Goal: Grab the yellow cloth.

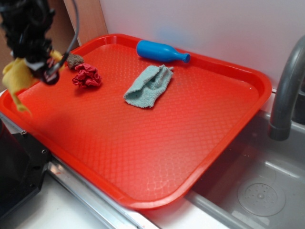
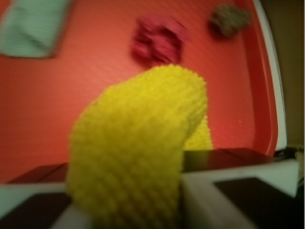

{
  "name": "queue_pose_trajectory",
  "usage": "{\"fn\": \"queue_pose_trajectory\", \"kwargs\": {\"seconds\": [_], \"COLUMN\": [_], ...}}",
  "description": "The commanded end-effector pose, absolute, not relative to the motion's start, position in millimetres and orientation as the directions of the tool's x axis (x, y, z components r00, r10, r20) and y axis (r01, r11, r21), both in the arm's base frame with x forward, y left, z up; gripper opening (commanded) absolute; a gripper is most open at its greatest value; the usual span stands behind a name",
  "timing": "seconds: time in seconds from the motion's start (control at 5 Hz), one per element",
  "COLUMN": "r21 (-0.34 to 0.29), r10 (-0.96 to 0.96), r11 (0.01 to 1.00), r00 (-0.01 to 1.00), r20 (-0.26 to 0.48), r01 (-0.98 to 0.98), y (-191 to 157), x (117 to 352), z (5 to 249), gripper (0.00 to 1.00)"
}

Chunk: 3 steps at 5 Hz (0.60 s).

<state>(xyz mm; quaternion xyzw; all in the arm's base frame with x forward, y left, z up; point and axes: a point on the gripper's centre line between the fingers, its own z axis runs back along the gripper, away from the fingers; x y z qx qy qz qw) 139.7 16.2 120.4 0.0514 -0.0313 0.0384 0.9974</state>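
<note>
Grasp looks made, by my reading; the black end effector (image 1: 42, 67) is pinching the small mustard-yellow terry cloth (image 1: 16, 78), and in the wrist view that cloth (image 2: 138, 148) bulges up between the two fingers (image 2: 238, 191) and fills most of the frame; I judge the grab itself done and the lift under way or just finishing.

Cloth hangs at the left edge of the red plastic tray (image 1: 228, 124), apparently clear of its floor, though I cannot tell for sure whether the lowest tip touches the rim; its long axis runs close to vertical, the bunched upper part held at the fingers and a thin tail pointing down and slightly to the right in the exterior view.

For the next move I would want a steady hold and a straight rise, since only a fold of the fabric sits between the fingers and a jerk could let it slip; I would also keep clear of the crumpled red fabric wad (image 1: 86, 76) and the small brown lump (image 1: 74, 60) just beside the arm; the light blue-green terry rag (image 1: 149, 86) and the blue plastic bottle (image 1: 161, 51) lie well apart.
</note>
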Motion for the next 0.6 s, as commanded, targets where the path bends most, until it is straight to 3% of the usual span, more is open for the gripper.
{"fn": "queue_pose_trajectory", "kwargs": {"seconds": [0.0, 0.2, 0.4], "r21": [-0.013, -0.029, 0.005], "r10": [-0.041, -0.045, -0.073], "r11": [0.999, 0.998, 0.997], "r00": [0.997, 0.995, 0.993], "r20": [0.060, 0.086, 0.088], "r01": [0.042, 0.047, 0.073], "y": [-41, -55, -53], "x": [152, 149, 151], "z": [194, 205, 197], "gripper": [0.00, 0.00, 0.00]}}
